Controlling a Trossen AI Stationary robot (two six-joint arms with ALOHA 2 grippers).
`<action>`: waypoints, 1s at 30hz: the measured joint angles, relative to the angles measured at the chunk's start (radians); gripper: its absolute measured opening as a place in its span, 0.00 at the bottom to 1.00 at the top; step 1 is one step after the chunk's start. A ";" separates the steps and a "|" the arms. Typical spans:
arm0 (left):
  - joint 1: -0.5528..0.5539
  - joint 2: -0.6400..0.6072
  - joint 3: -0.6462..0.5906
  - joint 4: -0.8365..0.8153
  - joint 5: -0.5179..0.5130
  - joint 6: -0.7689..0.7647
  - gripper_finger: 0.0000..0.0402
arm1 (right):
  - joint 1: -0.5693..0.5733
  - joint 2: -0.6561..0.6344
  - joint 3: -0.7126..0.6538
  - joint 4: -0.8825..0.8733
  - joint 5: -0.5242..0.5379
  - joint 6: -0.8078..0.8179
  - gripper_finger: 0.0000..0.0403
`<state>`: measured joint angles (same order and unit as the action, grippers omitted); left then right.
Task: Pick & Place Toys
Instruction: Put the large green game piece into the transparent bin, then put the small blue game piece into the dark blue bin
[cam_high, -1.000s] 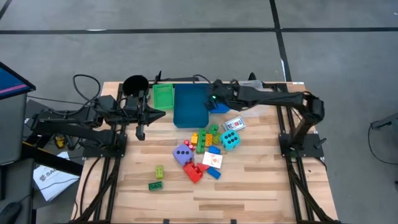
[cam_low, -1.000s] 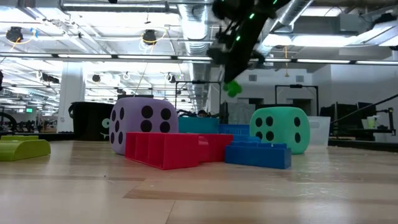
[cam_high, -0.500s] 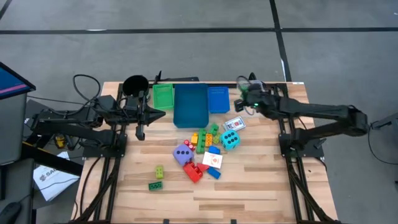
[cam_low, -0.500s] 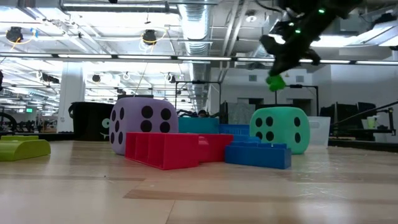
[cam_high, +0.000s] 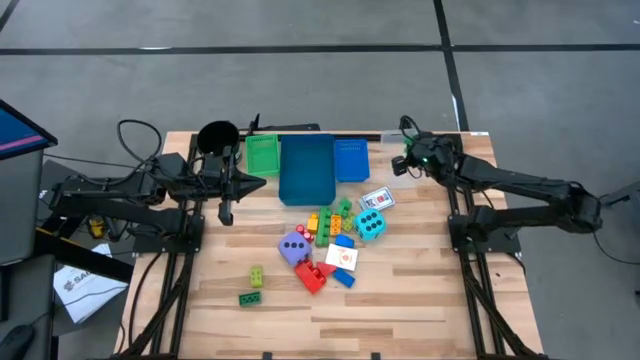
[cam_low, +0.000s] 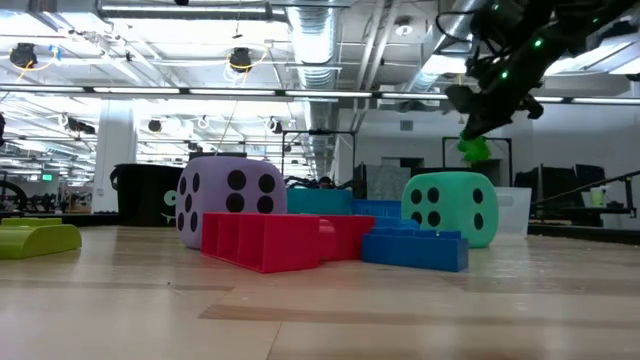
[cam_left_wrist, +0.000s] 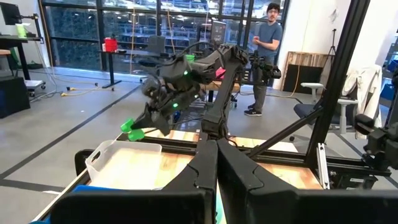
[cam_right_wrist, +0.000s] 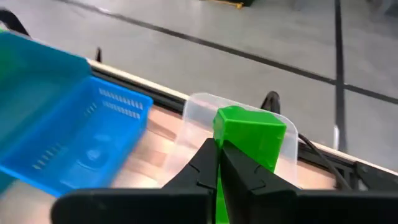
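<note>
While its fingers are pinched tight on a small green brick (cam_right_wrist: 249, 138), the right gripper (cam_right_wrist: 219, 163) hangs in the air over the far right corner of the table (cam_high: 400, 300), and the brick's end pokes out past the fingertips, so the hold looks like a carrying grip rather than one meant to last. Directly beyond the brick sits the clear tray (cam_right_wrist: 205, 118), and in the low view the brick (cam_low: 473, 150) is well above the tabletop, which suggests it is being brought over that tray to be dropped in; whether it is already squarely above the tray's opening is hard to judge from these angles. Just beside the clear tray stands the small slotted blue tray (cam_right_wrist: 74, 137), then the large blue tray (cam_high: 306, 170) and the green tray (cam_high: 262, 154) along the far edge. Nearer the middle of the table lies the rest of the toys: the purple dice cube (cam_high: 293, 247), the teal dice cube (cam_high: 369, 225), the red brick (cam_high: 310, 277), a white picture card (cam_high: 342, 257) and other coloured bricks in a loose heap, with two green and yellow bricks (cam_high: 253, 287) apart toward the near left. At the far left, the left gripper (cam_high: 226, 212) waits closed and empty beside the black cup (cam_high: 217, 137).
</note>
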<state>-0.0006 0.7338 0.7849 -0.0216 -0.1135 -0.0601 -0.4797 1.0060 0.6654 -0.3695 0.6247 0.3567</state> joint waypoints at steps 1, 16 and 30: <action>0.000 0.000 0.000 0.000 0.000 0.000 0.00 | -0.007 0.016 0.000 -0.001 0.000 -0.012 0.03; 0.000 0.000 0.000 0.000 0.001 0.000 0.00 | -0.040 0.140 0.000 0.075 -0.001 -0.021 0.28; 0.000 0.000 0.000 -0.001 0.004 0.026 0.00 | 0.237 -0.102 -0.001 0.014 -0.180 0.073 0.53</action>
<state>-0.0006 0.7340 0.7849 -0.0227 -0.1098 -0.0340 -0.2429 0.9040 0.6647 -0.3552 0.4446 0.4300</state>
